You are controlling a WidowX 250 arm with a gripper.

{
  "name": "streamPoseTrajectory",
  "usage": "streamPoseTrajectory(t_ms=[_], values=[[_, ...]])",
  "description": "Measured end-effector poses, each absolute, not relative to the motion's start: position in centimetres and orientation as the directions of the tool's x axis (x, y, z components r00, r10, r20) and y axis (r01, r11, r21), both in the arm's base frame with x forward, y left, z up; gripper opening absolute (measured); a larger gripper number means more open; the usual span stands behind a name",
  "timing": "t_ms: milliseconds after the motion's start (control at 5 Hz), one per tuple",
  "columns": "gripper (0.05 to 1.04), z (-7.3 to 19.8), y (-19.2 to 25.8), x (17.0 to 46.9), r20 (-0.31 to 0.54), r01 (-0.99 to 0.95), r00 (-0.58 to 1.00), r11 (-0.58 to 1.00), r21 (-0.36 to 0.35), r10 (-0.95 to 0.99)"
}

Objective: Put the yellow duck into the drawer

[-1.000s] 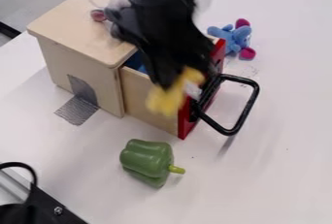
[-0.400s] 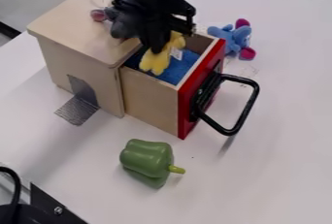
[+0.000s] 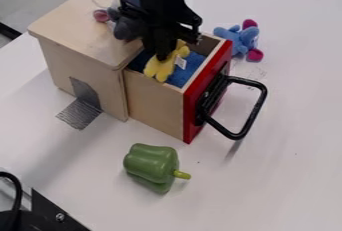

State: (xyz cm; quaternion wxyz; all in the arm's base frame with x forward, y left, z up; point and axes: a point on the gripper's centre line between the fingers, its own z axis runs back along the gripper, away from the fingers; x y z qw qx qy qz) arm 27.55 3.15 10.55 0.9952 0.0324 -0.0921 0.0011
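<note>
Though near the drawer (image 3: 155, 102), pepper (image 3: 150, 164) and blue toy (image 3: 247, 37) outside.

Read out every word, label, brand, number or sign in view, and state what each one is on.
No text can be read here.
White tag on the yellow duck: too small to read any print.
Faint dark marks on the white table, near the blue toy: unreadable, possibly just scuffs.
</note>
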Motion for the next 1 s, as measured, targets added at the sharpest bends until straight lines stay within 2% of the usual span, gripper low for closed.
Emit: streamPoseTrajectory(t_ms=[200,400,600,800,1000], values=[[0.482,10.5,2.9,27.4,0.177,-0.011,0.984,0.997,0.074,-0.002],[0.805,11.4,2.2,27.2,0.187,-0.004,0.982,0.997,0.078,-0.01],[1.003,12.6,1.2,27.4,0.199,-0.008,0.98,0.997,0.073,-0.007],[0.998,14.1,-0.3,27.0,0.202,-0.01,0.979,0.999,0.042,0.001],[0.998,14.4,-1.6,26.2,0.171,-0.028,0.985,1.0,0.007,0.026]])
